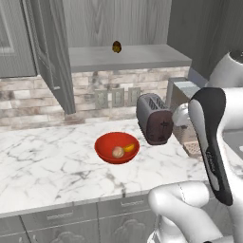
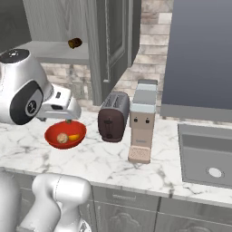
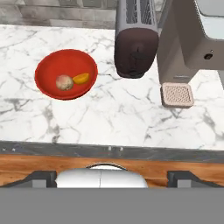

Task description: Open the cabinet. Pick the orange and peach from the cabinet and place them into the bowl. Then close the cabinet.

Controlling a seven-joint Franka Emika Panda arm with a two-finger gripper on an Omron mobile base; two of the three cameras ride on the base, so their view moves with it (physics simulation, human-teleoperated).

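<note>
The cabinet point(image 1: 128, 57) stands open, its left door point(image 1: 52, 57) swung out and its grey shelf bare of fruit. On the marble counter the red bowl point(image 1: 102, 142) holds both the orange point(image 1: 128, 148) and the peach point(image 1: 117, 152). From the hand view they lie side by side in the bowl point(image 3: 48, 65), the orange point(image 3: 81, 78) right of the peach point(image 3: 64, 82). My gripper point(image 3: 114, 178) is open with nothing between its wide-apart tips, high above the counter's front edge. The hand point(image 2: 61, 106) hangs short of the bowl point(image 2: 52, 131).
A dark brown-and-yellow small object point(image 1: 116, 46) sits on the cabinet shelf. A dark toaster point(image 1: 154, 118) stands right of the bowl, then a coffee machine point(image 2: 142, 118), then a sink point(image 2: 204, 154). The cabinet's right door point(image 2: 111, 45) juts out above the toaster.
</note>
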